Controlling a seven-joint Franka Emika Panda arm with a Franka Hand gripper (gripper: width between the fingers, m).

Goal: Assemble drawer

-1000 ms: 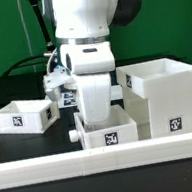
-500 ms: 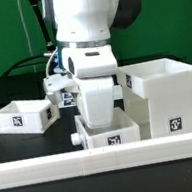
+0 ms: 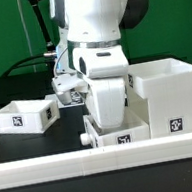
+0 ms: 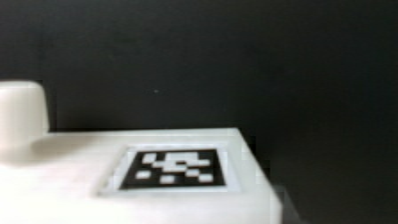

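The drawer is in three white tagged parts. The large open housing [image 3: 171, 96] stands at the exterior view's right. One small tray [image 3: 20, 116] sits at the left. The second small tray [image 3: 122, 137] sits in front of the middle, close beside the housing, with a round knob [image 3: 86, 139] on its side. My gripper [image 3: 116, 124] reaches straight down into this tray and looks shut on its wall; the fingertips are hidden by the hand and the tray. The wrist view shows this tray's tagged face [image 4: 178, 167] and its knob [image 4: 18, 112] very close, against the black table.
The long white border wall [image 3: 95, 163] runs along the front edge, right before the held tray. Cables [image 3: 64, 61] hang off the arm above the left tray. Black table [image 3: 60, 132] shows between the left tray and the arm.
The arm and the tray under it have shifted toward the exterior view's right, closer to the housing. The left tray and the housing have not moved.
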